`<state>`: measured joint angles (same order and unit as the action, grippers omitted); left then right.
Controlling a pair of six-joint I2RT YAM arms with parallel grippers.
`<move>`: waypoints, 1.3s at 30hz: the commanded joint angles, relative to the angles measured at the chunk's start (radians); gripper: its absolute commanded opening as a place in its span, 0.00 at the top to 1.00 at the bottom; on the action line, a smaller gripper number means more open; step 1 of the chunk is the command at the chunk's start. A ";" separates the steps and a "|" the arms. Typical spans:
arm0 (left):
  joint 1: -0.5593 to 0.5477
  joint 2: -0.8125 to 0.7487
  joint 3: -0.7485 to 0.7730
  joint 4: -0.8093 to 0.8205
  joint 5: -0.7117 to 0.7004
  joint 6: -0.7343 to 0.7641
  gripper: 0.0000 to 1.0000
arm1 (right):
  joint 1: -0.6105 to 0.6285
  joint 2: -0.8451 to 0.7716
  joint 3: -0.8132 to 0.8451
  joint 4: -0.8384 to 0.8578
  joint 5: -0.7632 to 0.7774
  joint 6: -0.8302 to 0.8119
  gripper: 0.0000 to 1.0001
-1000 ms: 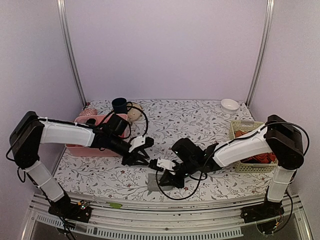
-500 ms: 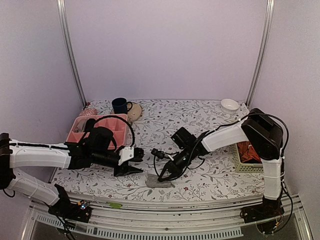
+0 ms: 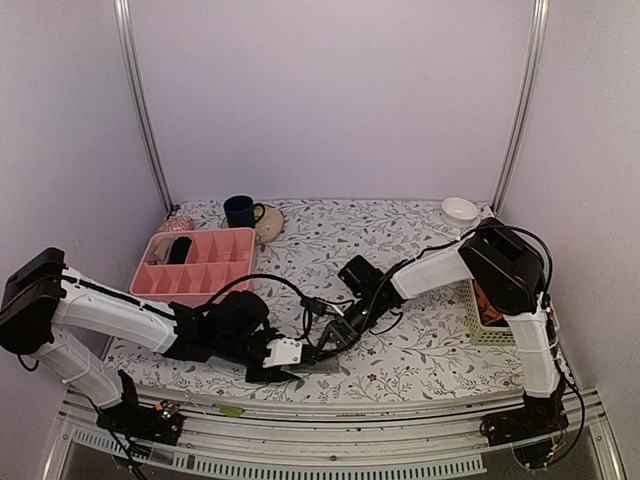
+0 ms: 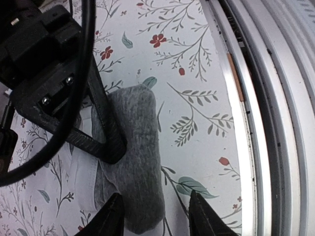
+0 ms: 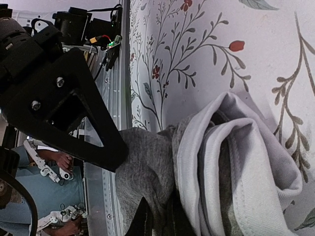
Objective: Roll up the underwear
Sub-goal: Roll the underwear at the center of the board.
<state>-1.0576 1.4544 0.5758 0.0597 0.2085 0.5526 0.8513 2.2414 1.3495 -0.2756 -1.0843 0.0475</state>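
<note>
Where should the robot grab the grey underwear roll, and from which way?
Probably across the roll's narrow width at its free rounded end, coming down from above. The underwear lies as a soft sausage flat on the table, so fingers fit along its two long sides. The right gripper pinches the other end; the left gripper straddles the free one.

The top camera looks down from high behind the near edge over the whole worktop (image 3: 400,230). Both wrist cameras look from very near at the underwear (image 4: 140,162), shared by all views.
</note>
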 commanded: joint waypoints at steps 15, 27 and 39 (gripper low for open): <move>-0.010 0.210 0.183 -0.156 0.045 0.106 0.90 | -0.016 -0.026 -0.090 -0.002 0.195 -0.037 1.00; 0.152 0.260 0.364 -0.411 0.357 0.095 1.00 | -0.096 -0.477 -0.404 0.283 0.388 -0.034 0.61; 0.287 0.556 0.655 -0.626 0.517 0.127 1.00 | 0.048 -0.692 -0.568 0.334 0.632 -0.158 0.44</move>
<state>-0.8062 1.9141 1.1622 -0.4648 0.6685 0.6537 0.8143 1.5509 0.7841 0.0395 -0.5873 -0.0212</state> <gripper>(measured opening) 0.132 0.562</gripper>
